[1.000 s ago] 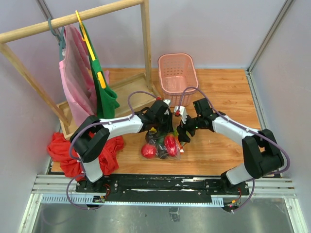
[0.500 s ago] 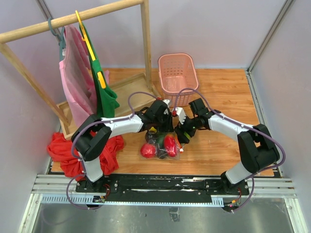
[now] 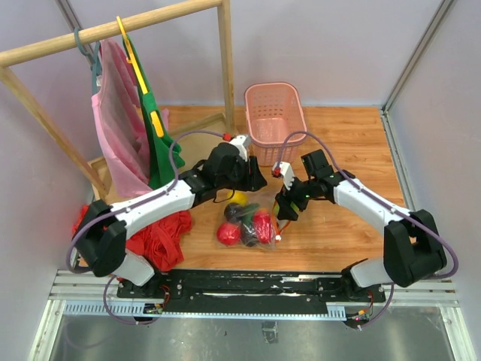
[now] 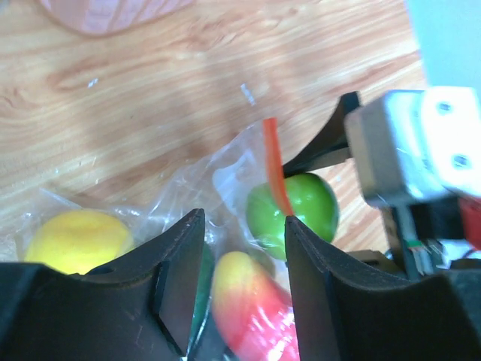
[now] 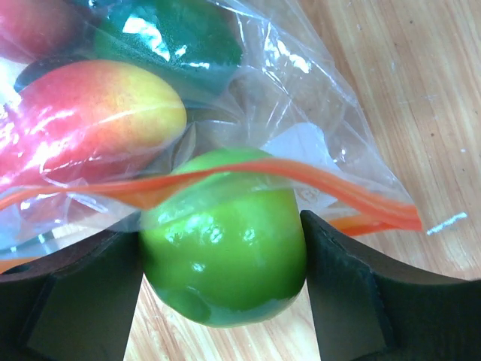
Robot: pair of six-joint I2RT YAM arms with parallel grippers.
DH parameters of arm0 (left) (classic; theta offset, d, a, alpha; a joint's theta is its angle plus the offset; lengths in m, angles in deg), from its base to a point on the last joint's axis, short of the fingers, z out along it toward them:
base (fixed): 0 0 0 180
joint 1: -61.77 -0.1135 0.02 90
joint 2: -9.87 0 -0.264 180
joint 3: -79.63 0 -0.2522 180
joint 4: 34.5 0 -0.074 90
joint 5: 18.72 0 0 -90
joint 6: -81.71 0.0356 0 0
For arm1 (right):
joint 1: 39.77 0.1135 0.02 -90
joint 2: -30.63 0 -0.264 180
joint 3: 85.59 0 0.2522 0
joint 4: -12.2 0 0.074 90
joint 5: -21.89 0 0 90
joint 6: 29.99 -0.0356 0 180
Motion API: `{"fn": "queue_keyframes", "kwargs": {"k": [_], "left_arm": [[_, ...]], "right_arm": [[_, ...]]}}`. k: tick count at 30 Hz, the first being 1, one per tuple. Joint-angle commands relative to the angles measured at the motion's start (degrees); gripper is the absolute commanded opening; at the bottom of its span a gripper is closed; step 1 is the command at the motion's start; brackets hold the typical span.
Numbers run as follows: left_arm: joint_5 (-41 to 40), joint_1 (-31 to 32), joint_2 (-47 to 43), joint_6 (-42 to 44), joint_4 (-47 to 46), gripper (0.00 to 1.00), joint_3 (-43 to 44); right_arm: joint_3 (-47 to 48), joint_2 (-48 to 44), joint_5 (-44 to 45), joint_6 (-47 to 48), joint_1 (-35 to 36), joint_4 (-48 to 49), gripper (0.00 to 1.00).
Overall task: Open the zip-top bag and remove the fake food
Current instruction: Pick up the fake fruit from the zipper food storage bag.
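The clear zip-top bag (image 3: 252, 226) lies on the wooden table between my arms, its orange-red zip strip (image 5: 338, 188) parted. Inside it show fake food pieces: a red-and-yellow fruit (image 5: 90, 113), a dark green piece (image 5: 173, 30) and a yellow fruit (image 4: 75, 241). My right gripper (image 5: 223, 233) is shut on a light green apple (image 5: 225, 256) at the bag's mouth, a finger against each side. In the top view that gripper (image 3: 284, 209) sits at the bag's right end. My left gripper (image 4: 244, 222) hovers open above the bag (image 4: 188, 188) with nothing between its fingers. It shows in the top view (image 3: 255, 183) just beyond the bag.
A pink basket (image 3: 274, 113) stands at the back, beside a wooden rack (image 3: 225, 68) hung with pink and green garments (image 3: 120, 128). A red cloth heap (image 3: 158, 241) lies at the near left, under the left arm.
My left gripper has widened its jaws and risen higher above the bag. The right gripper stays at the bag's mouth on the green apple.
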Motion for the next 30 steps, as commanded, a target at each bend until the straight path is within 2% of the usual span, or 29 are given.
{"fn": "queue_keyframes", "kwargs": {"k": [1, 5, 10, 18, 22, 30], "left_arm": [[-1.8, -0.2, -6.9, 0.4, -2.1, 0.52, -1.1], [-1.4, -0.2, -12.7, 0.8, -4.9, 0.53, -3.1], [-1.6, -0.4, -19.8, 3.4, -7.9, 0.60, -6.1], [-5.9, -0.6, -31.7, 1.8, -15.5, 0.80, -11.8], [-6.2, -0.6, -35.0, 1.6, -17.6, 0.81, -12.3], [-1.2, -0.6, -35.9, 2.1, -16.5, 0.81, -10.4]], "right_arm": [[0.9, -3.1, -3.5, 2.0, -2.8, -5.1, 0.27], [1.5, -4.7, -7.0, 2.9, -5.9, -9.1, 0.25], [2.8, -7.3, -14.9, 6.6, -10.5, -15.1, 0.21], [10.3, -8.6, -25.2, 14.9, -19.1, -28.3, 0.19], [15.9, -7.2, -28.6, 16.3, -22.3, -32.5, 0.19], [28.6, -3.5, -30.0, 8.9, -24.5, -30.6, 0.19]]}}
